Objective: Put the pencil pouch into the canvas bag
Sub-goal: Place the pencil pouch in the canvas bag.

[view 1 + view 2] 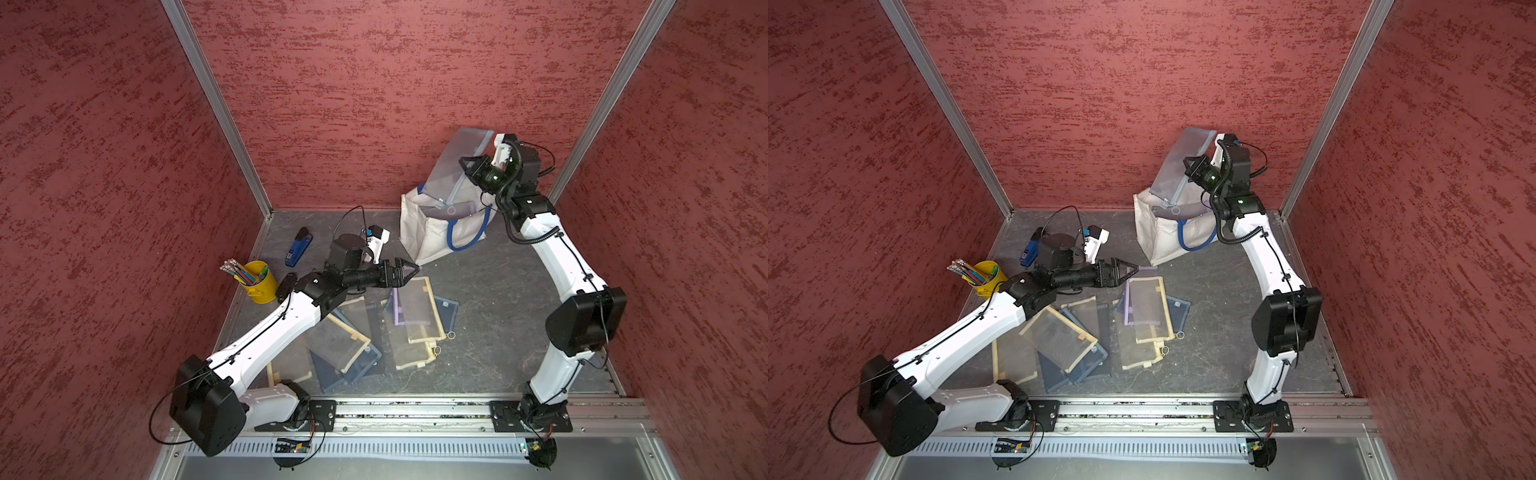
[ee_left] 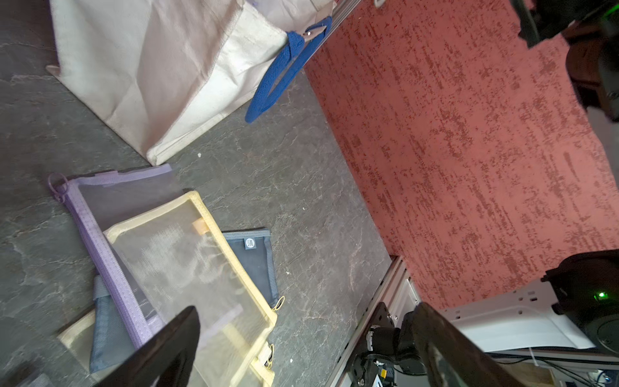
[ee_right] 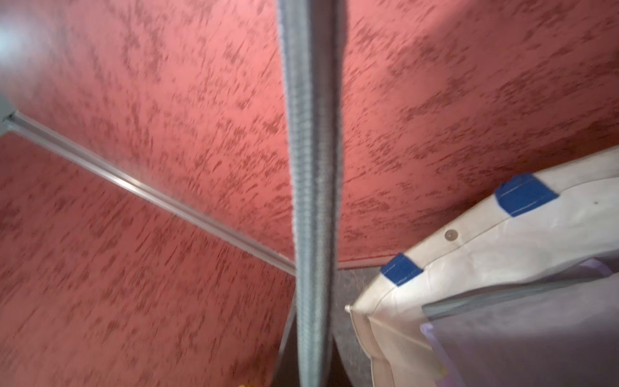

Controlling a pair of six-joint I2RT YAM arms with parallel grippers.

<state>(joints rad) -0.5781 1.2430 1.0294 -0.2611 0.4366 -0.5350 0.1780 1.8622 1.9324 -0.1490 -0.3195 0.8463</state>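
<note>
Nearest, spare pouches point(image 1: 419, 316) lie heaped on the tabletop point(image 1: 498, 299). The left arm point(image 1: 270, 332) hovers over them, jaws wide open and empty. Farther back, the right arm point(image 1: 552, 255) has its jaws clamped on the zip edge of the pencil pouch point(image 1: 455, 162). The pouch hangs with its long axis slanting down and its lower corner at the mouth of the canvas bag point(image 1: 432, 245), so lowering it likely falls to that arm.

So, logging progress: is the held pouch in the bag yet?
Not yet: the pouch hangs tilted over the bag, mostly above its rim, one corner at the mouth.
</note>
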